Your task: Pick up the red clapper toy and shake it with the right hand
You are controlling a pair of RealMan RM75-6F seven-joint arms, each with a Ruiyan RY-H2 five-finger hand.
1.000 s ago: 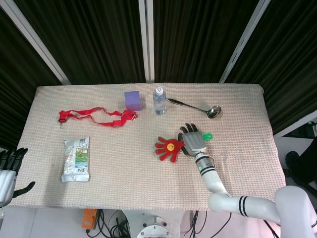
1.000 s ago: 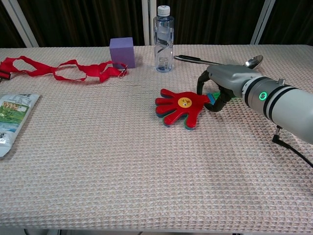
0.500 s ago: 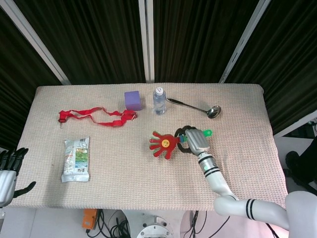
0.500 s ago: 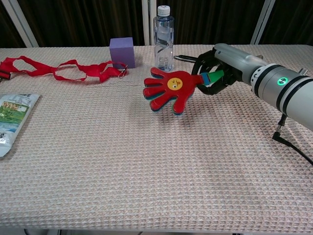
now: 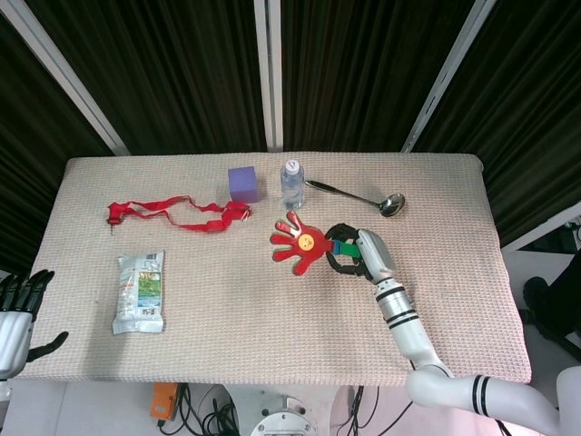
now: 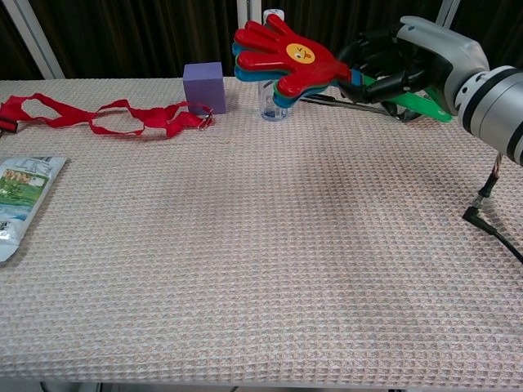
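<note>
Nearest the robot, at the head view's lower left corner, left hand point(image 5: 16, 313) hanging off the table point(image 5: 272, 327) edge, dark fingers spread, nothing in them; partly cut by the frame. Out of the chest view altogether.

Up on the woven table, snack packet point(image 5: 141, 291) lying flat toward the left side, its near end cropped in the chest view point(image 6: 18, 200). Black cable point(image 6: 489, 216) trailing down at the chest view's right edge, source hard to make out.

Mid-table now: right hand point(image 5: 361, 254) lifted clear of the cloth, dark fingers point(image 6: 377, 61) wrapped tight around the green handle point(image 6: 417, 102) of the red clapper toy point(image 6: 286, 53). Red palm with a yellow face held well above the table, pointing left; blue and green layers peeking from under the red one. From the chest camera point(image 6: 409, 57), toy crossing in front of the water bottle point(image 6: 274, 102), hiding its upper body and leaving only the cap tip and base visible. From the head camera, toy point(image 5: 300, 243) sitting just in front of the bottle point(image 5: 291, 184), apart from it.

Farther back: red ribbon point(image 5: 172, 213) looped across the left, purple cube point(image 5: 242, 183) just beside its right end and left of the bottle. Metal ladle point(image 5: 359, 195) to the right of the bottle, partly hidden behind hand and toy in the chest view.
</note>
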